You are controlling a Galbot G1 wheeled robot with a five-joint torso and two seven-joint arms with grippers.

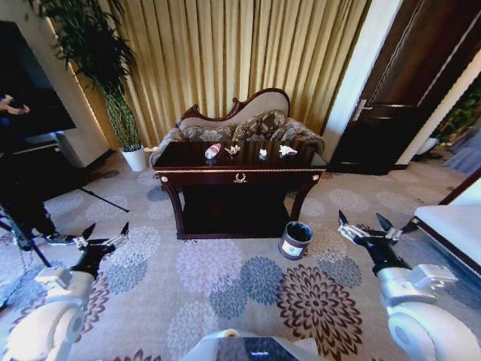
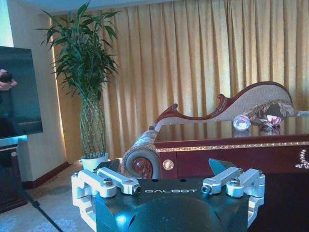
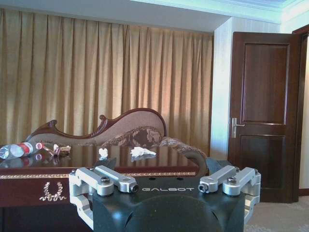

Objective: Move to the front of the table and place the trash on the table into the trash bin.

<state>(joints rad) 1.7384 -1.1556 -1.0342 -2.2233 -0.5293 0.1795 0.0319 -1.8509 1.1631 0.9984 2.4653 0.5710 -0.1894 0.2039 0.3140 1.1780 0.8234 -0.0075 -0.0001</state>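
Ahead, across carpet: table [image 1: 240, 178] with trash on top — bottle [image 1: 213, 151] far left, paper bits [image 1: 286, 150] right. Bin [image 1: 295, 240] on floor near table's right leg. Left gripper [image 1: 105, 234] and right gripper [image 1: 364, 222] both spread wide, empty, low, well short. Risk while driving in: clipping bin and tipping it.

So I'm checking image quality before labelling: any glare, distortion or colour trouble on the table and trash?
Head view: wide-angle bending at the edges, table top glossy, trash small. Left wrist view: bluish cast, bottle mirrored in the tabletop. Right wrist view: tabletop reflects the paper; bottle at the frame edge.
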